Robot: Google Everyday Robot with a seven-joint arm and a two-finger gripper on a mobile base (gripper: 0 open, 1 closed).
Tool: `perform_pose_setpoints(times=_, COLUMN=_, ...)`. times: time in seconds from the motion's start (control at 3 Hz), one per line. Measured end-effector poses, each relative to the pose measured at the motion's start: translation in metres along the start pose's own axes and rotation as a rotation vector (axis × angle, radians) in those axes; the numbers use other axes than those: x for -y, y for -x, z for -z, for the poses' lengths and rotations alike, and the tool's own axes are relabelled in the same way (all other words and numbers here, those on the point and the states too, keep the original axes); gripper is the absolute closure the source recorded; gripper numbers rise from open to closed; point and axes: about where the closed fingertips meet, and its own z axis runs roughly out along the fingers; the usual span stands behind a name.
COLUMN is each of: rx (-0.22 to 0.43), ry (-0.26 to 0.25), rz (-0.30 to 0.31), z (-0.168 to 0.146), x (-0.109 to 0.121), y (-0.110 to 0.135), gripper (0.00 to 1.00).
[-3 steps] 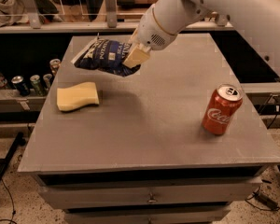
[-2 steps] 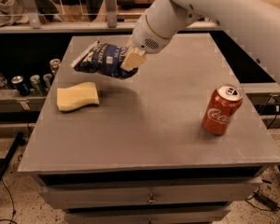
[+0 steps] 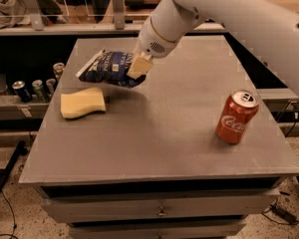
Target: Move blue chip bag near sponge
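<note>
The gripper hangs over the counter toward its 11 o'clock corner, its jaws opening to release the right end of the blue chip bag, which juts out toward 9 o'clock and appears just clear of the surface, judging by the shadow under it. The sponge lies flat at about 7 o'clock from the bag, near it but not touching. The main risk is the release itself: the jaws are letting go of one end of a crinkly, slick packet, so it could slide or swing and drop askew. A second risk is the landing spot; if the bag comes down too far toward 7 o'clock, its free end could press on the sponge or nudge it toward the counter's 9 o'clock edge, below which a row of cans stands. Releasing from too high could let the light bag skid. The red cola can, well apart at 4 o'clock, seems out of harm's way.
</note>
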Motion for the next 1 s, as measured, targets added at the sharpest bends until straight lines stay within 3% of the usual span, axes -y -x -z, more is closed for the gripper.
perform_pose_setpoints(times=0.33, rx=-0.01, ry=0.001, rz=-0.01, z=-0.0029, x=0.0016, y=-0.001, gripper=0.12)
perform_pose_setpoints(times=0.67, rx=-0.017, ry=0.003, rz=-0.016, z=-0.0048, x=0.0023, y=-0.0022, gripper=0.0)
perform_pose_setpoints(times=1.0, rx=-0.027, ry=-0.003, rz=-0.025, z=-0.0013, x=0.0089, y=-0.0078, gripper=0.0)
